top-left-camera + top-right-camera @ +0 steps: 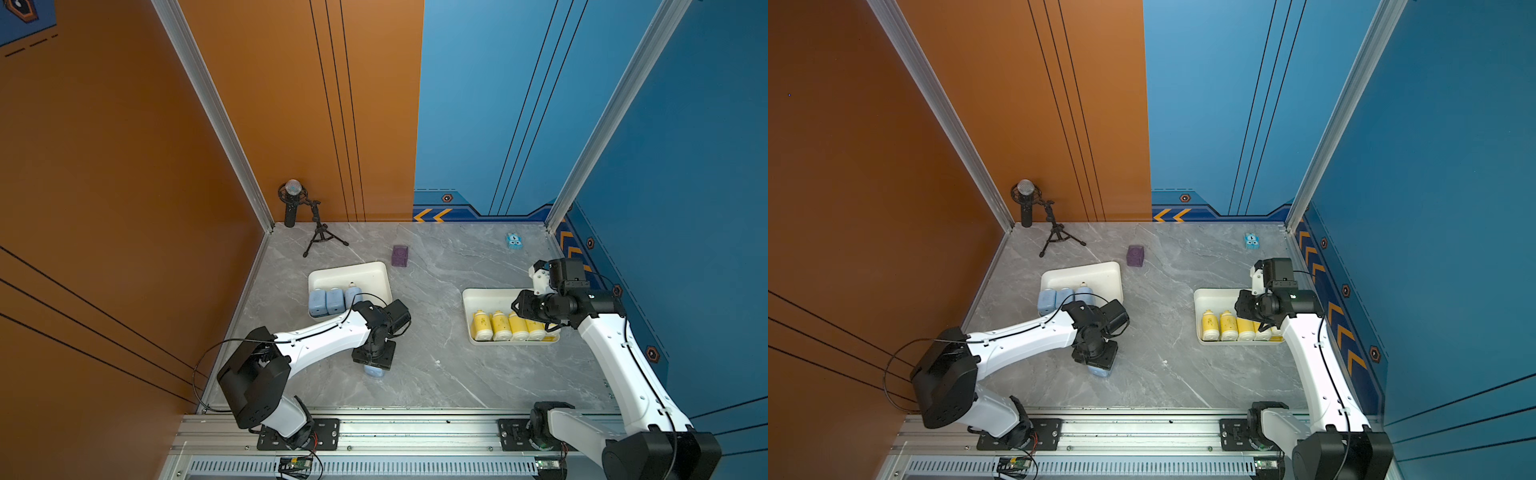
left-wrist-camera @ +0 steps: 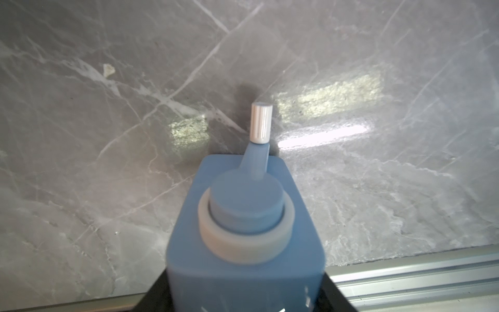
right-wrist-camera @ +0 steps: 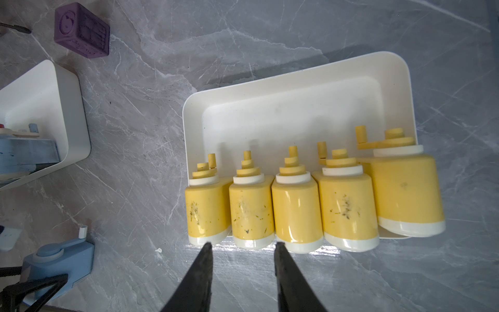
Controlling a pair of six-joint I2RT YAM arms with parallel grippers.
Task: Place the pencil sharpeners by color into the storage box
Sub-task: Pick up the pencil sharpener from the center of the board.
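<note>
A light blue pencil sharpener point(image 2: 245, 229) with a white crank knob sits low over the table in front of the left storage box point(image 1: 353, 270). My left gripper point(image 1: 372, 361) reaches down on it, with a black finger pressed against each side of its body. Three more blue sharpeners point(image 1: 334, 300) lie in that white box. The right storage box point(image 3: 297, 78) holds several yellow sharpeners point(image 3: 294, 205) in a row. My right gripper point(image 3: 243, 245) hangs open and empty just before their white ends.
A dark purple block point(image 1: 400, 255) stands behind the left box. A small blue box with a cartoon face point(image 1: 514, 241) is at the back right. A microphone on a tripod point(image 1: 293, 203) fills the back left corner. An aluminium rail point(image 1: 374, 428) runs along the table's front edge.
</note>
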